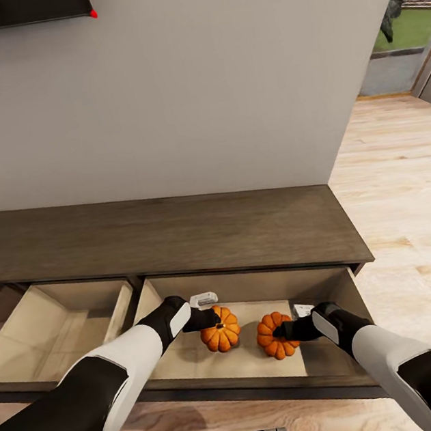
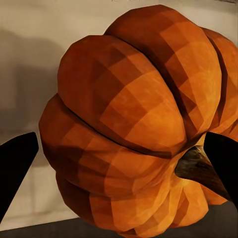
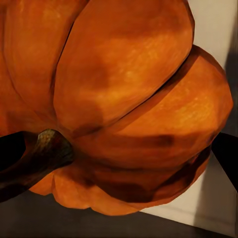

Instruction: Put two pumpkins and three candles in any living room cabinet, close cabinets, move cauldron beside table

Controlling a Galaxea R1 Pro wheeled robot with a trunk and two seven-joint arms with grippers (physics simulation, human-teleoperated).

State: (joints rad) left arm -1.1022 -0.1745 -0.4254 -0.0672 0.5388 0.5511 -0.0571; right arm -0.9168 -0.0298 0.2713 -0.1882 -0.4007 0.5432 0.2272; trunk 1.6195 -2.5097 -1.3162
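Observation:
The long low dark-brown cabinet (image 1: 177,235) stands against the wall with two drawers pulled out. In the right drawer (image 1: 197,367) are the two orange pumpkins. My left gripper (image 1: 215,319) is shut on the left pumpkin (image 1: 223,336). In the left wrist view that pumpkin (image 2: 134,124) sits between the black fingers (image 2: 17,173). My right gripper (image 1: 286,332) is shut on the right pumpkin (image 1: 271,340). The right wrist view has this pumpkin (image 3: 124,99) with its dark stem (image 3: 47,148) close up. Both pumpkins are low over the drawer's pale floor. The candles, cauldron and table are out of view.
The left drawer (image 1: 46,330) is open, with pale beige insides. A grey wall rises behind the cabinet, with a dark screen edge (image 1: 12,11) at the top left. Light wood floor (image 1: 407,201) runs to the right toward a doorway.

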